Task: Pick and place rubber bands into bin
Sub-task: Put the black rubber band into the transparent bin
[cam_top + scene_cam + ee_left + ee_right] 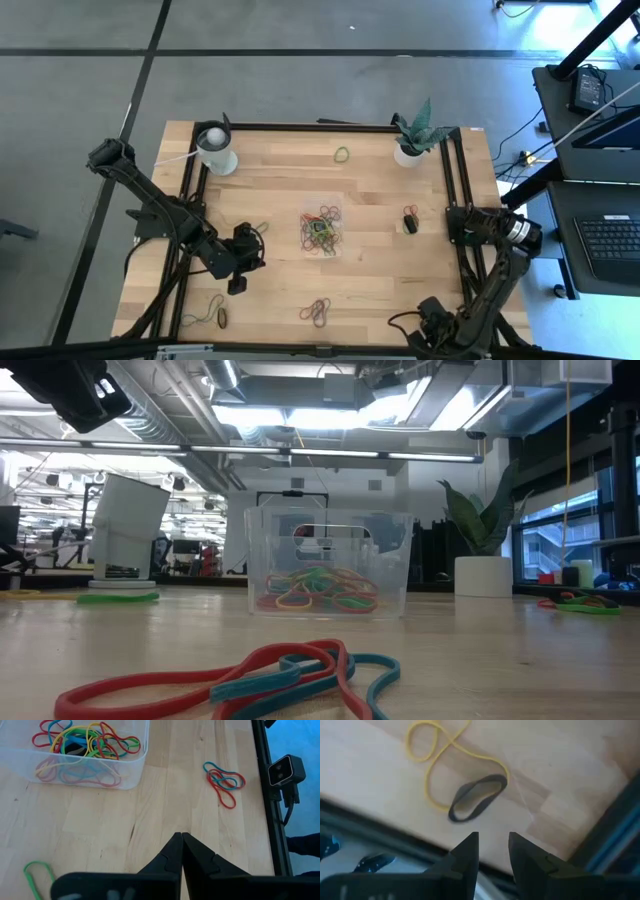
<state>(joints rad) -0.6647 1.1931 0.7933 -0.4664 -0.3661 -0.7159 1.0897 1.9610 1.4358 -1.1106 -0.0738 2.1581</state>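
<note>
While the right gripper (492, 851) hangs part-open above a dark band (477, 797) and yellow band (437, 755) near the worktop (270, 180) edge, the bin (322, 227) sits mid-worktop. Closing could catch both bands, or nudge them off. Left gripper (180, 845) rests shut, empty.

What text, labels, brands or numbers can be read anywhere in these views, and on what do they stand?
None can be read.
White cup: a dark strip near its base, too blurred to read.
Bin: a dark mark shows through its clear wall, no legible letters.
Laptop: key legends too small to read.
Small camera at the table edge: no visible marking.
</note>
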